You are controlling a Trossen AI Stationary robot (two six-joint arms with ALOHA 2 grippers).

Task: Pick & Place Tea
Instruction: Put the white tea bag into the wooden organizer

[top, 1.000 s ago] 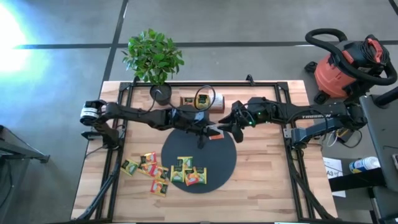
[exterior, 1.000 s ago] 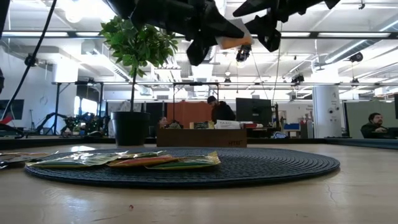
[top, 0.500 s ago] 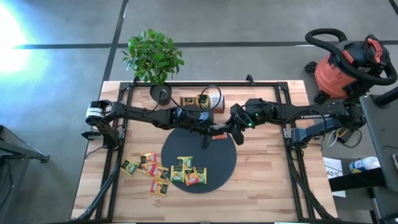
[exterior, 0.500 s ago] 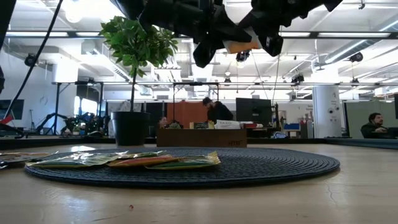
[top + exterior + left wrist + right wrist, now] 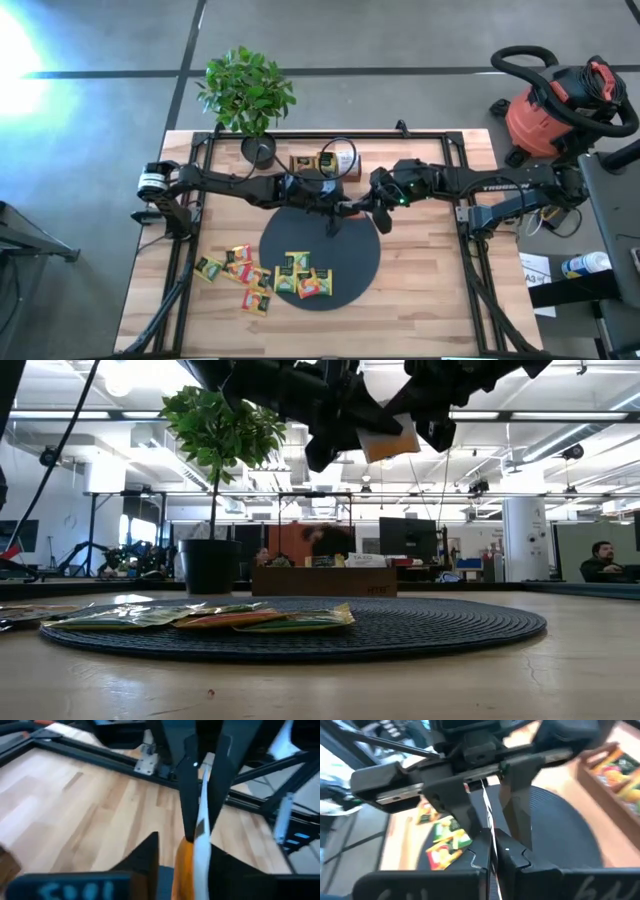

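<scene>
One tea sachet (image 5: 390, 442), orange and white, hangs high above the black disc (image 5: 352, 262), edge-on in both wrist views. My right gripper (image 5: 494, 840), reaching in from the table's right, is shut on it. My left gripper (image 5: 184, 846) faces it from the table's left and is open, with its fingers (image 5: 462, 812) on either side of the sachet and a gap showing on each side. Several more sachets (image 5: 302, 277) lie flat on the disc's near left part, and others (image 5: 235, 265) lie on the wood beside it. My right gripper pinches the sachet's thin edge (image 5: 489, 826) between its two fingers, coming level from the table's right. The sachet stands on edge, lifted well clear of the disc, and its free part (image 5: 192, 857) reaches in between the left gripper's open fingers.
A brown wooden compartment tray (image 5: 322, 162) holding sachets stands at the table's far side, next to a potted plant (image 5: 248, 95). Black frame rails (image 5: 190, 250) run along the table's left and right sides. People sit in the room beyond the table.
My right gripper has moved slightly toward the table's left and shut on the sachet. My left gripper, which held the sachet a second ago, has opened. The sachet stays high above the disc.
</scene>
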